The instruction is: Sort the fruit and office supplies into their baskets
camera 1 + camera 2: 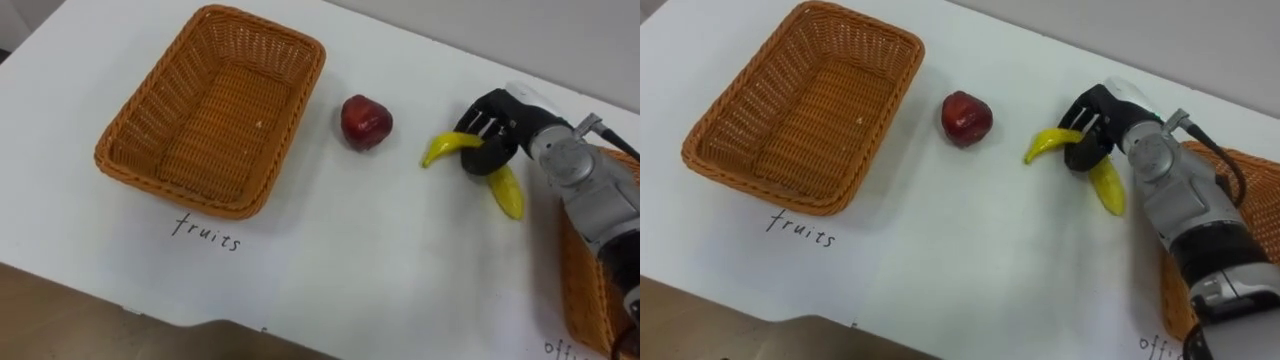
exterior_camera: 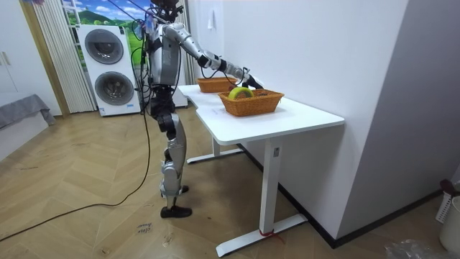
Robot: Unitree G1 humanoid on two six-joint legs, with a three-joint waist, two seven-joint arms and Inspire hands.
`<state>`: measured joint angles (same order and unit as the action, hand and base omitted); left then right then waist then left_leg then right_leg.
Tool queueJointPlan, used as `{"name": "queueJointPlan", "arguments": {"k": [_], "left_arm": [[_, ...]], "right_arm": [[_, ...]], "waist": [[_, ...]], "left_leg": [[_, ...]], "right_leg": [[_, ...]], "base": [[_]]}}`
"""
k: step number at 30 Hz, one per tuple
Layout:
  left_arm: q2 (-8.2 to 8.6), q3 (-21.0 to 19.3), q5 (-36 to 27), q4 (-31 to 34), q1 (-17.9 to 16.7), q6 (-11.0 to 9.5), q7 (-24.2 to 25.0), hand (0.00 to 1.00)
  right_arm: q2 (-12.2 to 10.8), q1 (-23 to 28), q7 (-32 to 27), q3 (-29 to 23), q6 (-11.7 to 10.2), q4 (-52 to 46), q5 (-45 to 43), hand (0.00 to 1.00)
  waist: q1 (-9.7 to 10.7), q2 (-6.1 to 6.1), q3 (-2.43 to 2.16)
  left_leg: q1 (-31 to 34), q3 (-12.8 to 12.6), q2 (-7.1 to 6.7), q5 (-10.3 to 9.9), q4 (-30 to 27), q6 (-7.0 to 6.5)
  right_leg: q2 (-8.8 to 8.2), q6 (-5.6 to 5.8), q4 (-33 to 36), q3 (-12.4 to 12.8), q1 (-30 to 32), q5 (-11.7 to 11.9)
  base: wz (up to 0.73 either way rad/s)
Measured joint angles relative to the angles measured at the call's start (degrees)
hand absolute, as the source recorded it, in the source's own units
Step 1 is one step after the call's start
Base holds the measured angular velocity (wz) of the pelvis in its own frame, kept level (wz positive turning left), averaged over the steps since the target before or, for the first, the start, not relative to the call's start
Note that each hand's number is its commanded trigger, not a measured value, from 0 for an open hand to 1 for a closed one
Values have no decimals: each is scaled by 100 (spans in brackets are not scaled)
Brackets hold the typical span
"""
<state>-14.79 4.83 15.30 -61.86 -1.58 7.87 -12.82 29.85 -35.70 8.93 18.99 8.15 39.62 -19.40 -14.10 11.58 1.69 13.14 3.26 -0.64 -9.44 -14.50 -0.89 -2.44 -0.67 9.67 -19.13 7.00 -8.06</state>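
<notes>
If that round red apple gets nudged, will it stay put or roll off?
Probably rolls a little: the round red apple sits loose on the smooth white table, touching nothing. Its dimpled top may make it wobble, not run straight. Its glossy skin looks slippery to grip.

fruit basket (image 1: 215, 115): orange-brown wicker in a tight woven pattern, darker along the inner walls.
second basket (image 1: 578, 290): the same orange-brown weave.
apple (image 1: 366, 122): deep red, with a pale sheen on top.
banana (image 1: 507, 192): bright yellow, slightly greenish at the tip nearest the apple.
right hand (image 1: 497, 118): black fingers, white shell on the back, silver-grey metal at the wrist.
bench (image 1: 350, 260): plain white, with black handwritten words by each basket.
floor (image 2: 86, 223): light brown wood laid in a herringbone pattern.
washing machines (image 2: 108, 68): white, with dark round doors.
wall (image 2: 323, 50): white.
</notes>
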Motion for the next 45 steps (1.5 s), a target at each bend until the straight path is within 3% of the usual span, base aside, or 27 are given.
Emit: {"name": "queueJointPlan", "arguments": {"k": [19, 24, 30, 35, 40, 45], "left_arm": [[-1, -12, 17, 66, -76, -6, -23, 0], [-1, -80, 14, 176, -193, -67, -20, 0], [14, -478, 1, 123, -292, -170, -20, 0], [141, -752, 5, 195, -473, -102, -13, 0], [342, -895, 97, 469, -622, -83, -11, 0], [343, -933, 298, 590, -704, -86, -11, 0]], "right_arm": [[6, 0, 6, -12, 14, -92, -76, 100], [6, 107, 220, -2, 63, -1130, -132, 100], [7, 123, 244, -20, 31, -2252, -137, 100], [15, 124, 295, -132, 63, -3416, -167, 100], [16, 150, 391, -426, 69, -3955, -163, 100], [15, 152, 470, -650, 73, -4288, -250, 100]], "waist": [[3, -8, -3], [104, -12, -15], [206, -14, -38], [340, -29, -56], [384, -114, -125], [430, -119, -154]], "left_leg": [[-13, -26, -1, 1, -3, 2], [-62, -66, 6, 1, 20, 2], [-383, -74, -3, 1, 113, 1], [-570, -104, -1, 2, 161, -1], [-874, -111, 5, 5, 287, -7], [-1000, -78, -7, 4, 320, -6]], "right_leg": [[4, -1, -1, 20, -7, 1], [3, -1, -2, 44, -31, 1], [-5, 1, -8, 178, -313, 0], [-7, 1, -16, 179, -469, 0], [-3, 14, -16, 187, -717, -8], [-1, 22, -93, 178, -901, -13]], "base": [[0], [-2], [2], [-2], [-1], [0]]}}
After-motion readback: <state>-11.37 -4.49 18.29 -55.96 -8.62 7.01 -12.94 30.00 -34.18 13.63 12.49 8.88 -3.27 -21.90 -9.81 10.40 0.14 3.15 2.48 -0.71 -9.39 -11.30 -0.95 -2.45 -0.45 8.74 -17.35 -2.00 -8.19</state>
